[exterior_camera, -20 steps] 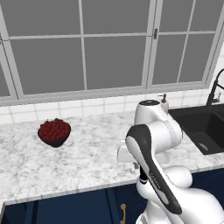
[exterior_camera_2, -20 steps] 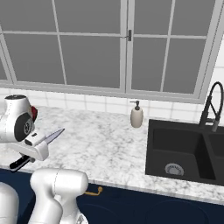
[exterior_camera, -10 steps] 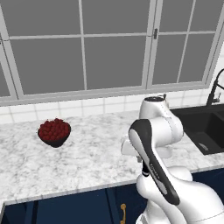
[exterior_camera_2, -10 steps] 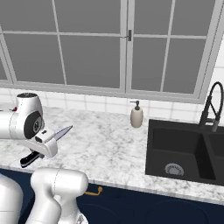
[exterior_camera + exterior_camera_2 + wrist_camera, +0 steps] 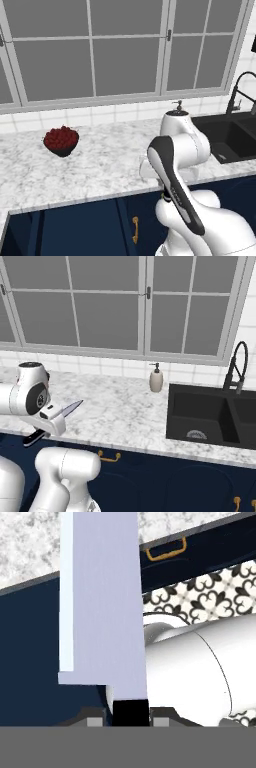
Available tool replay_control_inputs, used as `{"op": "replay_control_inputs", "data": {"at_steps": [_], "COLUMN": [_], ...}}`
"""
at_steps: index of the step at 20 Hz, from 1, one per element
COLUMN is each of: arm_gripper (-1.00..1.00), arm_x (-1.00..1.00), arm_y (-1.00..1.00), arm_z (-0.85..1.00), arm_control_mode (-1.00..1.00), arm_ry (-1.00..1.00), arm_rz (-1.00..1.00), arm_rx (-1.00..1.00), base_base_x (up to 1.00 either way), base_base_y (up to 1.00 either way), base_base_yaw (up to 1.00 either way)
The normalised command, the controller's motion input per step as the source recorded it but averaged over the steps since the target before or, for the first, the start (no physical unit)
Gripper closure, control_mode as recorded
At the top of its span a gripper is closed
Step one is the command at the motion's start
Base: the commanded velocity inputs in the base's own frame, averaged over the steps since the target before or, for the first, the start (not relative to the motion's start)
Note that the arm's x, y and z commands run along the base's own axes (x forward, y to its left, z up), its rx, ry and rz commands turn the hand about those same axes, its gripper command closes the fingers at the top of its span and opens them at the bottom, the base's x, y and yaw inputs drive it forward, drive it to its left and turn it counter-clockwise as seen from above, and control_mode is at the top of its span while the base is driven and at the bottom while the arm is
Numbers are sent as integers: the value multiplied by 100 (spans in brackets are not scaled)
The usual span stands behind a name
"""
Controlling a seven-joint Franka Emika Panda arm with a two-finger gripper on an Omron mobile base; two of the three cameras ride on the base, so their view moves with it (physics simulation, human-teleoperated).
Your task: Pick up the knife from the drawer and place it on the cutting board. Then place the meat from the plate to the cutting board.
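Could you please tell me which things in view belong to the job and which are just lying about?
Job: kitchen knife with broad silver-grey blade and black handle, clamped in the gripper.

Lying about: dark bowl of red berries; beige soap dispenser; black sink.

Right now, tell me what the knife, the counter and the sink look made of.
Knife: blade looks like smooth steel, pale silver-grey and flat; handle looks like matte black plastic, though that is uncertain.
Counter: looks like polished marble or similar stone, white with grey veining.
Sink: matte black, perhaps composite or coated metal; it shows no shine.
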Motion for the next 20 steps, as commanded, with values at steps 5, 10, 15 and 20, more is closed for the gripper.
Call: {"op": "replay_control_inputs", "data": {"at_steps": [5,10,15,20], "arm_gripper": [100,100,100,100], "arm_x": [0,0,0,0], "arm_y": [0,0,0,0], "arm_z": [0,0,0,0], "arm_control_mode": [100,100,100,100], "arm_ry": [0,0,0,0], "arm_rz": [0,0,0,0], "arm_rx": [0,0,0,0], "base_base_x": [-4,-75,-86,-74], "base_base_y": [0,0,-9,-28], "base_base_yaw": [0,0,0,0]}}
